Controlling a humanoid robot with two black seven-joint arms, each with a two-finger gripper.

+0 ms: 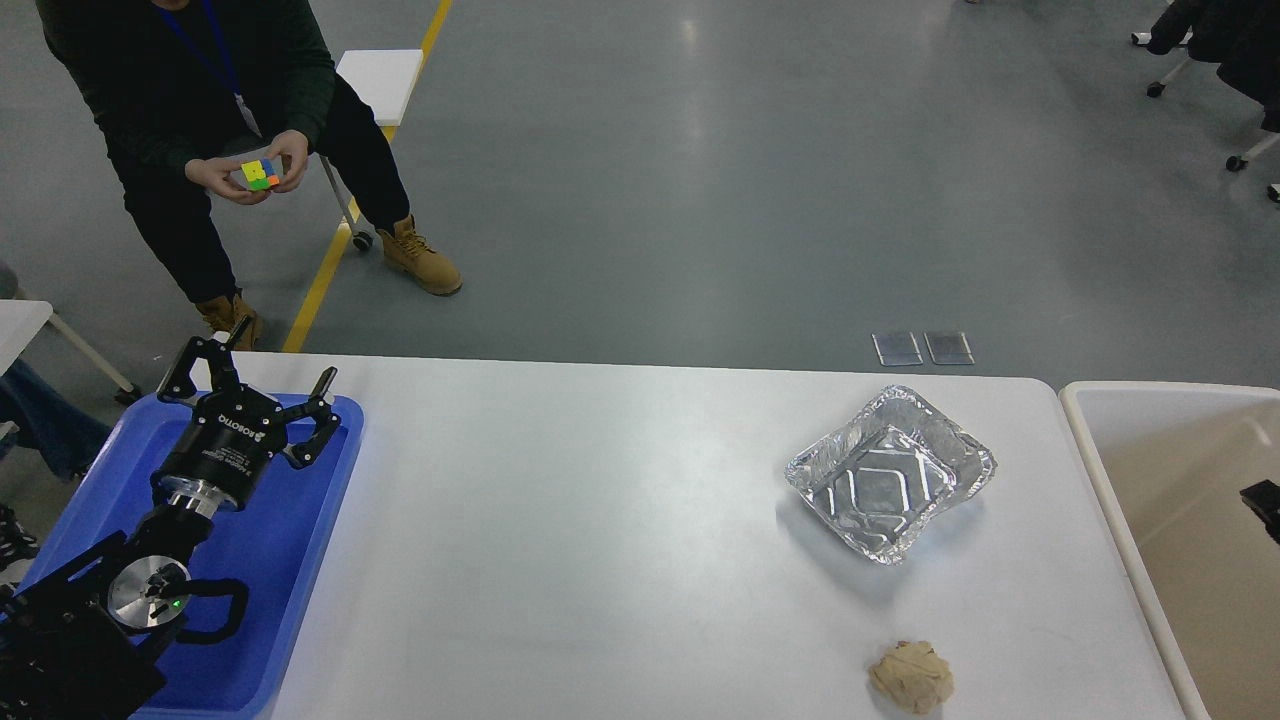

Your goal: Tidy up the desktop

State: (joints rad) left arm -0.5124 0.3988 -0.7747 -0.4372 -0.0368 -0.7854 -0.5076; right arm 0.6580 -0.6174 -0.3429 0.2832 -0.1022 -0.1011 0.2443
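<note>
The white desktop [600, 520] spans the middle of the head view. A crumpled silver foil tray [888, 472] lies on it at the right. A tan crumpled paper ball [911, 676] lies near the front edge, below the foil tray. My left gripper [260, 368] is open and empty, hovering over the blue tray [290, 560] at the desktop's left end. Only a small black part of my right gripper [1263, 498] shows at the right edge, over the beige bin [1120, 500]. Its fingers cannot be told apart.
A person [200, 120] sits beyond the table's far left corner, turning a coloured cube [260, 173]. A white table corner [20, 320] stands at the far left. Grey floor lies beyond the far edge.
</note>
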